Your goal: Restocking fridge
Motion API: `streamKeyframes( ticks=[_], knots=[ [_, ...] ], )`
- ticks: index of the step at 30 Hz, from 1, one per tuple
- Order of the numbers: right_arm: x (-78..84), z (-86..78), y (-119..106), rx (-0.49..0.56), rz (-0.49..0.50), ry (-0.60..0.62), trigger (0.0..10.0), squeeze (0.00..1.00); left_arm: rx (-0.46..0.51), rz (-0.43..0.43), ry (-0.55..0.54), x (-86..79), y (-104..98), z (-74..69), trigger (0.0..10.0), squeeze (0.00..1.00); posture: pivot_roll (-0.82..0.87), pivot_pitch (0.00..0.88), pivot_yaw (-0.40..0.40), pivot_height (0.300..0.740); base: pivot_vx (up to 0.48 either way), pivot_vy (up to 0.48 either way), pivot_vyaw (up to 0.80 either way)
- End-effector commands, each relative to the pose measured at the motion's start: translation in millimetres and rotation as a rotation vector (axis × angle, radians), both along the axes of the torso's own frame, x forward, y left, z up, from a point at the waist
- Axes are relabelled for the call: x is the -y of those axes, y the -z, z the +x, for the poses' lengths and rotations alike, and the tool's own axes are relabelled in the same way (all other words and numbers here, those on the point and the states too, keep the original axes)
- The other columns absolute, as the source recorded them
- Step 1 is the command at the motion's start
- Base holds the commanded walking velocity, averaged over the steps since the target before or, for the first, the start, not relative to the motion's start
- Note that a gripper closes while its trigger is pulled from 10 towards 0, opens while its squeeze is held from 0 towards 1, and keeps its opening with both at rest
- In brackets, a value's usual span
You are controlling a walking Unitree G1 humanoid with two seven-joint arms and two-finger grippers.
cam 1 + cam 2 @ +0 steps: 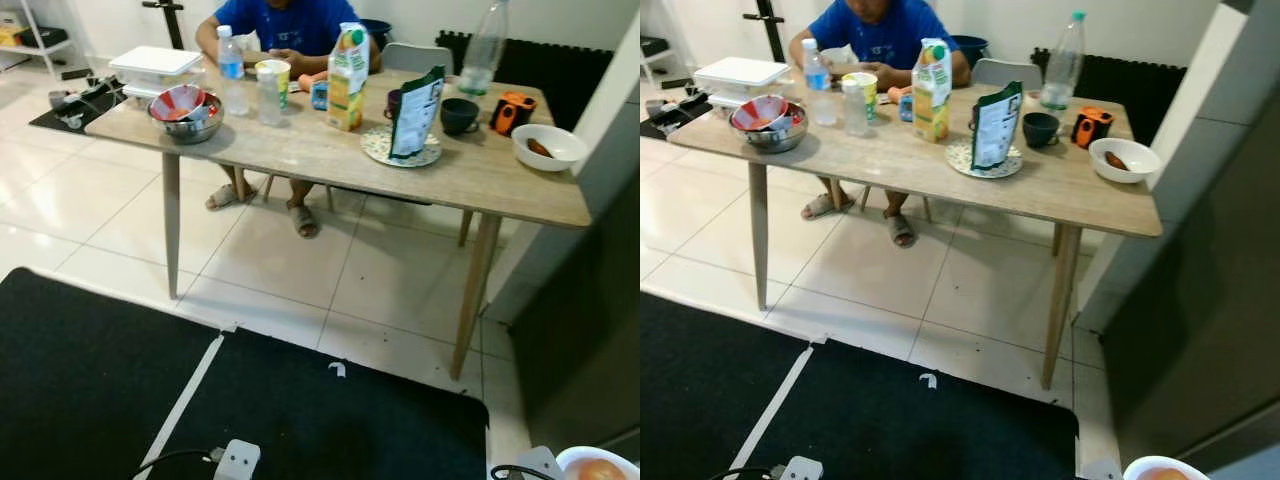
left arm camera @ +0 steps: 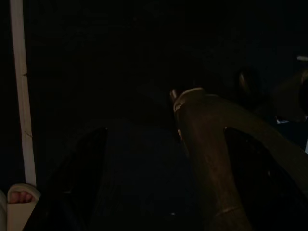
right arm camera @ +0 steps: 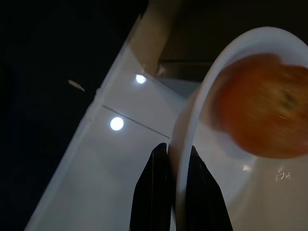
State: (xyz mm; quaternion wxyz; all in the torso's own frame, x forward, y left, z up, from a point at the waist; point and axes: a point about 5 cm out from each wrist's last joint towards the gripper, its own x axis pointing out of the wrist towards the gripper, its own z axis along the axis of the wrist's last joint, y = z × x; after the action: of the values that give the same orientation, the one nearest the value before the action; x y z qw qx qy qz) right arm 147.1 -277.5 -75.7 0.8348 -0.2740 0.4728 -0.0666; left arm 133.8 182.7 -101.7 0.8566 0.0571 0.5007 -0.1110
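1. Nearest me, at the near right, is the white bowl [image 3: 250,144] with an orange-red fruit [image 3: 262,108] in it; my right gripper [image 3: 177,192] pinches the bowl's rim, one black finger on each side of the wall.
2. I judge the restocking to be in its early or middle part: I carry this one bowl, and much is left on the table [image 1: 330,150].
3. Not yet moved, as far as I see: a juice carton [image 1: 347,78] and water bottle [image 1: 231,68] at the far middle, a metal bowl [image 1: 186,115] to the far left, a green pouch [image 1: 415,112] on a plate, and a second white bowl [image 1: 548,147] at the far right.
4. A person in blue [image 1: 290,25] sits at the far side.
5. My left gripper [image 2: 144,159] hangs idle in the dark over the black mat [image 1: 100,370]; its fingers stand well apart, holding nothing.
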Motion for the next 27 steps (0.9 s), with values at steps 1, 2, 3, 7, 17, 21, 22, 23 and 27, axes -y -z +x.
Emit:
streamKeyframes(
  ticks=[1, 2, 3, 7, 17, 21, 22, 23, 27],
  knots=[
    [4.6, -11.0, 2.7, -0.025, -0.017, 0.036, 10.0, 0.00, -0.084, -0.004, 0.014, 4.4, 7.7, -20.9, 10.0, 0.00, -0.06, 0.065, -0.049, 0.740, 0.000, 0.000, -0.80],
    [4.4, -10.8, 2.7, -0.026, -0.020, 0.038, 10.0, 0.00, -0.083, -0.002, 0.016, 4.3, 7.7, -20.8, 10.0, 0.00, -0.06, 0.065, -0.049, 0.740, 0.000, 0.000, -0.80],
    [4.4, -10.8, 2.7, -0.026, -0.020, 0.038, 10.0, 0.00, -0.083, -0.002, 0.016, 4.3, 7.7, -20.8, 10.0, 0.00, -0.06, 0.065, -0.049, 0.740, 0.000, 0.000, -0.80],
    [4.7, -9.8, 2.4, -0.022, -0.016, 0.053, 10.0, 0.00, -0.076, 0.001, 0.032, 4.5, 7.2, -19.4, 10.0, 0.00, -0.06, 0.066, -0.047, 0.740, 0.000, 0.000, -0.80],
    [11.3, -8.1, -0.6, -0.003, -0.017, 0.120, 10.0, 0.00, -0.066, 0.043, 0.049, -5.0, 5.7, -17.6, 10.0, 0.00, -0.07, 0.055, -0.042, 0.740, 0.000, 0.000, -0.80],
    [10.5, -4.3, -1.8, 0.013, -0.015, 0.123, 10.0, 0.00, -0.047, 0.096, 0.032, -11.3, 4.3, -14.5, 10.0, 0.00, -0.08, 0.058, -0.027, 0.740, 0.000, 0.000, -0.80],
    [7.8, -3.0, -1.3, 0.015, -0.012, 0.116, 10.0, 0.00, -0.041, 0.138, 0.035, -15.3, 3.5, -12.6, 10.0, 0.00, -0.08, 0.064, -0.022, 0.740, 0.000, 0.000, -0.80],
    [7.8, -3.0, -1.3, 0.015, -0.012, 0.116, 10.0, 0.00, -0.041, 0.138, 0.035, -15.3, 3.5, -12.6, 10.0, 0.00, -0.08, 0.064, -0.022, 0.740, 0.000, 0.000, -0.80],
    [3.1, -2.5, 0.3, 0.009, -0.007, 0.099, 10.0, 0.00, -0.031, 0.169, 0.017, -20.6, 2.0, -9.4, 10.0, 0.00, -0.09, 0.058, -0.018, 0.740, 0.000, 0.000, -0.80]
  ],
)
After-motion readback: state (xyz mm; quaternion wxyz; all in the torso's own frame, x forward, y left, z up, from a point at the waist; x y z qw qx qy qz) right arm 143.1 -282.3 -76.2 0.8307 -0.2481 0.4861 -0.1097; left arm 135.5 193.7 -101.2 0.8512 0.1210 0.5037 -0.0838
